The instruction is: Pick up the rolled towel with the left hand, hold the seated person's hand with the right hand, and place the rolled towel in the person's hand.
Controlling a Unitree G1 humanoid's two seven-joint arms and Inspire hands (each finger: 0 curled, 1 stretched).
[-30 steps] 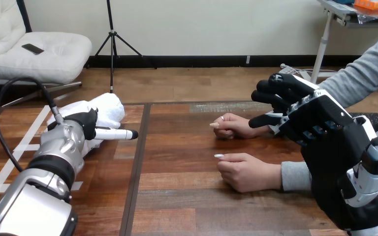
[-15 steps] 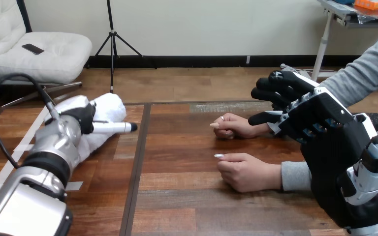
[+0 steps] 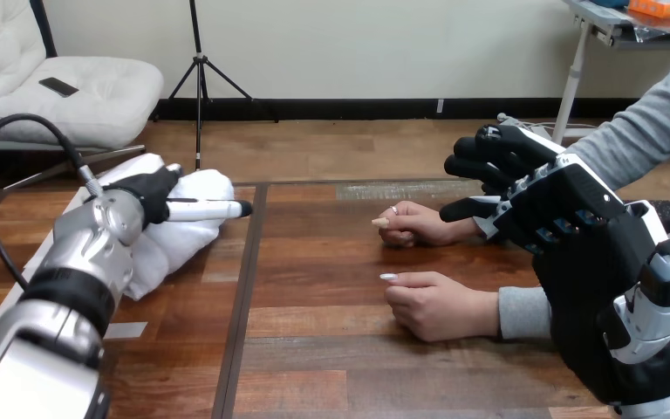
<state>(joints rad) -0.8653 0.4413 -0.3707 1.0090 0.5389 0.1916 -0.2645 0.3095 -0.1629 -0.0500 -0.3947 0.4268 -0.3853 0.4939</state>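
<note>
The person's farther hand (image 3: pixel 414 224) lies loosely closed on the brown wooden bench (image 3: pixel 331 349). The person's other hand (image 3: pixel 432 305) rests just nearer the robot than it. Well to the left of the farther hand, across the bench, is the white rolled cloth towel (image 3: pixel 179 244). The left hand (image 3: pixel 153 194) grasps the towel, thumb across its front. The right hand (image 3: pixel 558 218) hangs raised just right of the farther hand, above its wrist, loosely bent and released, holding nothing.
</note>
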